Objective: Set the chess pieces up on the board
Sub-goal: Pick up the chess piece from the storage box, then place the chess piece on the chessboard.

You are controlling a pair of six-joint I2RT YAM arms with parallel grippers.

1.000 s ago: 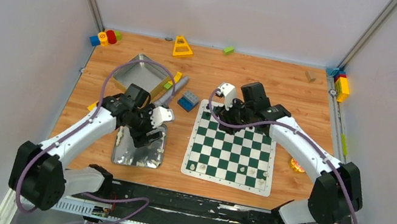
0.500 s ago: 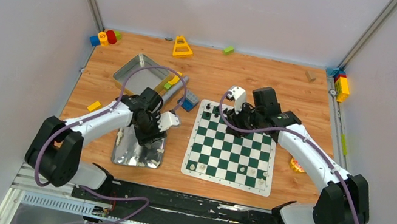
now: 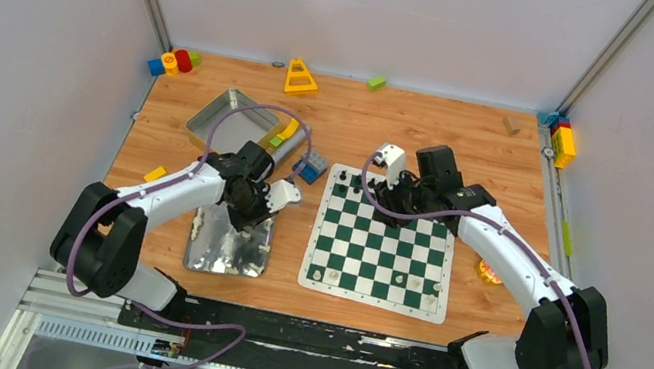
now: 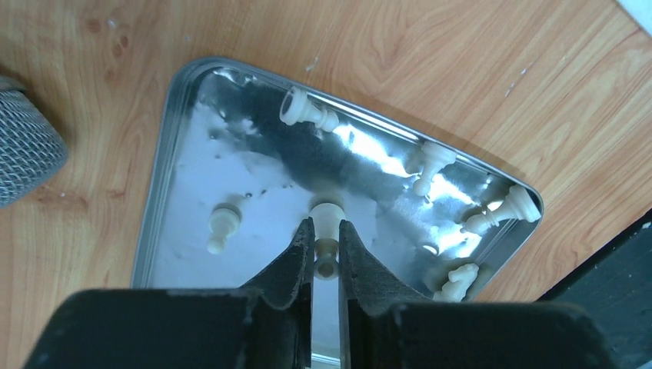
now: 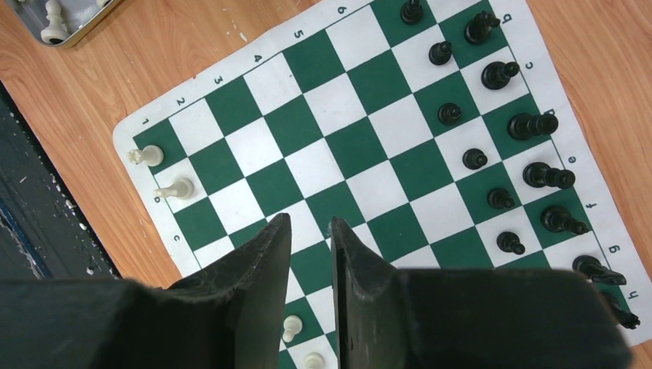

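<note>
Left claw (image 4: 326,246) is what changed. A second back we had it spread wide above the shiny silver metal tray (image 4: 254,184); now it's down inside, fingers pinching a small cream-white plastic chessman (image 4: 327,215) near the tray's middle. Right claw (image 5: 310,254) slid a bit toward 3 o'clock early on and has sat put since. It hangs over the flat green-and-white checkered board (image 5: 338,146), fingers a narrow gap apart with nothing between them.

What we reckon that means: one more white piece is about to leave the tray, which sits at 9 o'clock of the board. At least five loose cream-white pieces (image 4: 428,165) are in there too, mostly along the 12-to-4 o'clock rim. Black plastic chessmen (image 5: 500,74) already fill two rows on the 3 o'clock side in the right wrist view. Only a few cream ones (image 5: 175,188) stand on the 9 o'clock side, so white is the job left.

Writing: just border coordinates, digits 1 to 6 and letters like b, c, e, f, g, h. No brand we can spot.
</note>
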